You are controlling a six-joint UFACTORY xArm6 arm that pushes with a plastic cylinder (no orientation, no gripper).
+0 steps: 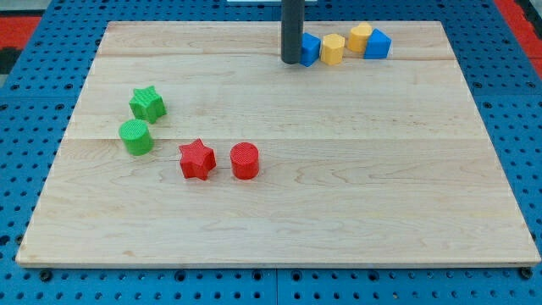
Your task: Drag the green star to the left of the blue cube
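Green star (147, 103) sits at the board's left, just above the green cylinder (135, 137), well apart from the blue cube (310, 48). The tip (291, 62) rests beside that cube's left face, far from the star. No pincer is fitted; the rod holds nothing.

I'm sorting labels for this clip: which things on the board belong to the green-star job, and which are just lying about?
Belong to the job:
green star
blue cube
my tip, touching the blue cube's left side, far from the star

Just lying about:
green cylinder
red star
red cylinder
two yellow blocks
second blue block
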